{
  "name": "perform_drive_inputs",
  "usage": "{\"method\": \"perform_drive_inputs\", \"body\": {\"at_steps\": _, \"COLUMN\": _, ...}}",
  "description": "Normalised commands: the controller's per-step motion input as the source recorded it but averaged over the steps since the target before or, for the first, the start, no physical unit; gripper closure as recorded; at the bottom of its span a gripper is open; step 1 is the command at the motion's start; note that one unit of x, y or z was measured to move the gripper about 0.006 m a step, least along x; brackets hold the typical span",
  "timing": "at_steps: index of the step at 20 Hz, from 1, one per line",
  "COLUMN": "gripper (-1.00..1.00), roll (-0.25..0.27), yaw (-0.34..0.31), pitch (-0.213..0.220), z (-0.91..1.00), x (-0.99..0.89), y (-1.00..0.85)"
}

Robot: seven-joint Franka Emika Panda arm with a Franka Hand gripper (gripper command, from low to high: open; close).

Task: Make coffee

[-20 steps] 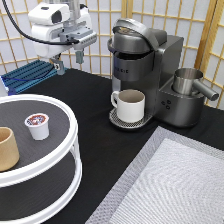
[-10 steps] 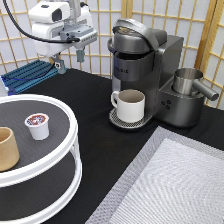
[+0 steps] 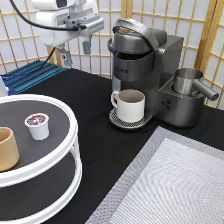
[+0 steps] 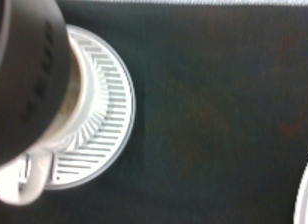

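The gripper [image 3: 75, 51] hangs in the air at 11 o'clock in the exterior view, its two fingers spread apart and holding nothing. The coffee pod [image 3: 38, 125] stands upright on the top shelf of the round white stand [image 3: 60, 160] at 9 o'clock, just beside a tan cup [image 3: 7, 148] and well apart from the gripper. The coffee machine [image 3: 150, 70] sits at 1 o'clock with its lid open. A white mug [image 3: 130, 105] rests on the machine's drip tray [image 4: 106, 125].
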Motion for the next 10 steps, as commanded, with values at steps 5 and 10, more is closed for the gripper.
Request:
{"method": "perform_drive_inputs", "body": {"at_steps": 5, "gripper": -1.0, "roll": 0.09, "yaw": -0.002, "pitch": 0.207, "z": 0.67, "x": 0.87, "y": 0.0}}
{"method": "perform_drive_inputs", "body": {"at_steps": 10, "gripper": -1.0, "roll": 0.1, "yaw": -0.01, "pitch": 0.222, "z": 0.74, "x": 0.82, "y": 0.0}}
